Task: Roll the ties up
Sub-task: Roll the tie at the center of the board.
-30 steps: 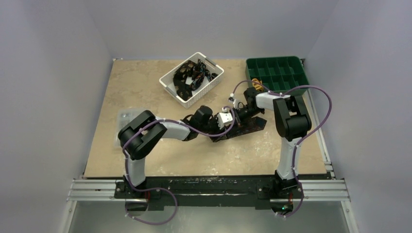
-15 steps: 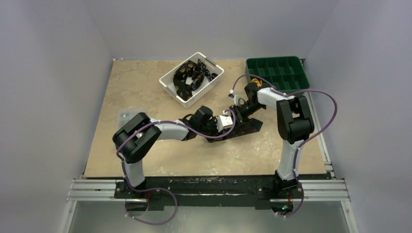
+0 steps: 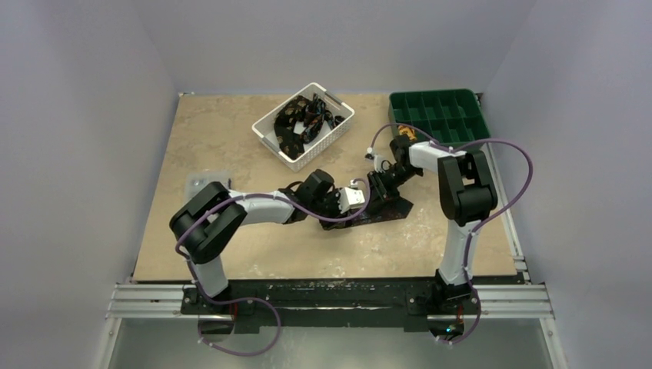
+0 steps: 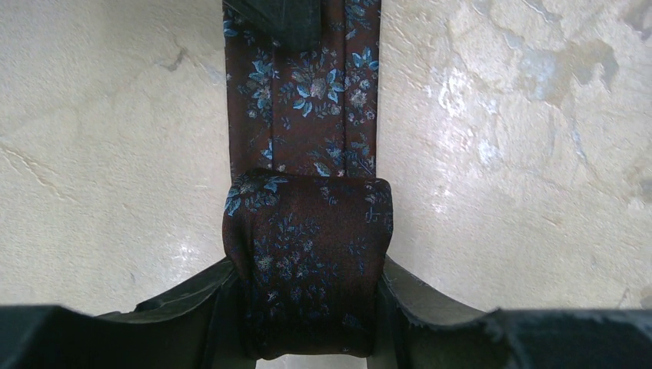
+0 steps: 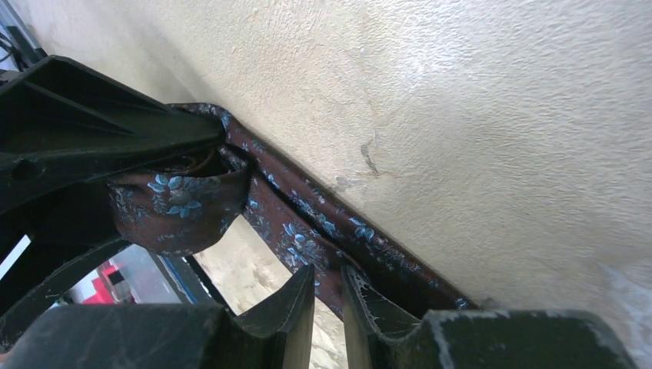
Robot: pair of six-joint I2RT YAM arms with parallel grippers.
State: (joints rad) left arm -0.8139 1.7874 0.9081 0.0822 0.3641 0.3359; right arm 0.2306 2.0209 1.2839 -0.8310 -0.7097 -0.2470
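Observation:
One tie [image 3: 387,207], dark brown with pale blue flowers, lies on the table's middle. In the left wrist view its near end is a thick roll [image 4: 307,254], and the flat part [image 4: 304,115] runs away from it. My left gripper [image 3: 354,201] [image 4: 307,342] is shut on the roll from both sides. My right gripper [image 3: 382,187] [image 5: 328,278] is at the flat part just beyond the roll, its fingers almost together with the tie's edge [image 5: 307,246] between the tips. A right fingertip [image 4: 273,19] rests on the tie in the left wrist view.
A white basket [image 3: 269,132] at the back centre holds more dark ties [image 3: 304,119]. A green compartment tray [image 3: 438,115] stands at the back right, close behind the right arm. A clear flat item [image 3: 201,183] lies at the left.
My left gripper has shifted left and a little nearer with the tie. The flat part showing on the table has grown shorter. The left arm's elbow swung left.

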